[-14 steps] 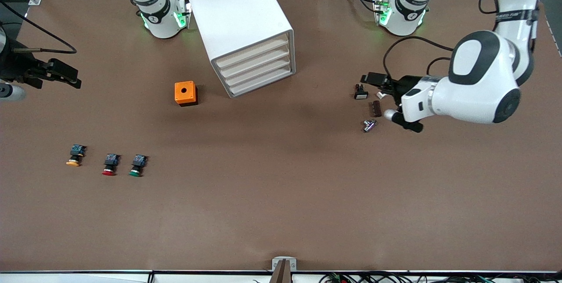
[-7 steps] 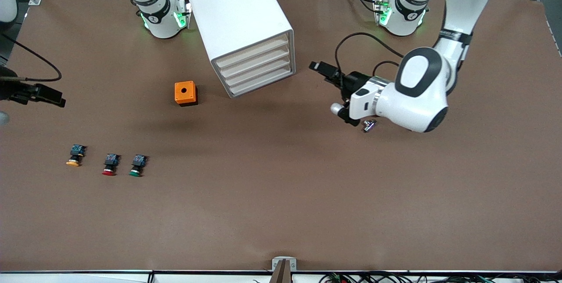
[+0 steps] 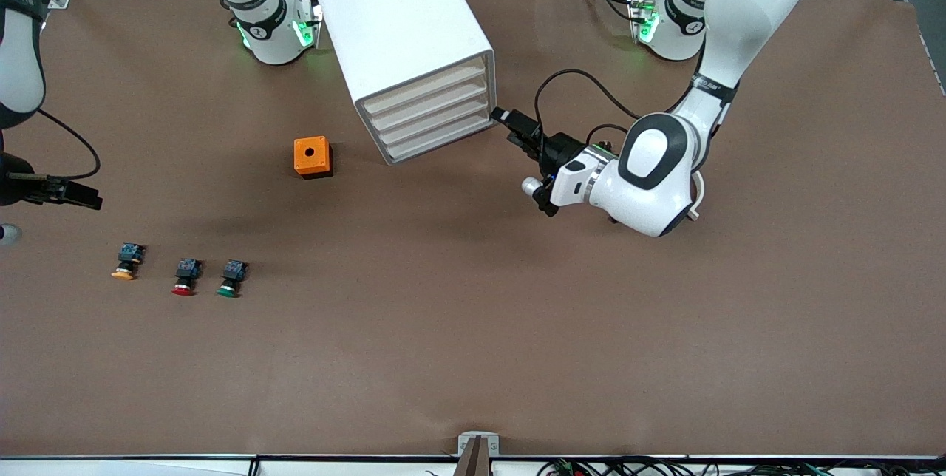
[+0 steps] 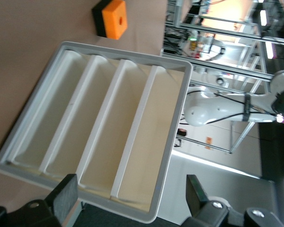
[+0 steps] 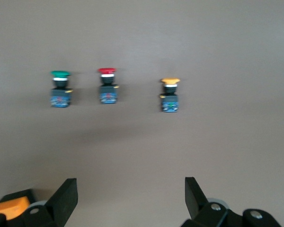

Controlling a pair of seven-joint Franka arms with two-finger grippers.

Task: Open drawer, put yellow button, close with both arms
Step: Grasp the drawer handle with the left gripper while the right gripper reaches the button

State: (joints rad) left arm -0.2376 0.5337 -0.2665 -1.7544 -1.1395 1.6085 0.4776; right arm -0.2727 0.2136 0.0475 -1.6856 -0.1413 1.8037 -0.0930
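The white cabinet [image 3: 403,32] stands at the table's back, its four drawers shut. The top drawer [image 3: 427,86] also shows in the left wrist view [image 4: 154,142]. My left gripper [image 3: 504,118] is open and empty just off the cabinet's front corner toward the left arm's end; in its wrist view [image 4: 131,198] it faces the drawer fronts. The yellow button [image 3: 126,262] lies at the right arm's end, also in the right wrist view [image 5: 169,94]. My right gripper [image 3: 83,198] is open and empty, high above the table, still well away from the button, as its wrist view [image 5: 130,196] shows.
A red button [image 3: 185,276] and a green button [image 3: 231,278] lie in a row beside the yellow one. An orange box [image 3: 312,157] with a hole on top sits near the cabinet's front. Small parts under the left arm are mostly hidden.
The left arm has swung from the small parts to the cabinet's front corner. The right gripper has moved over the table toward the row of buttons.
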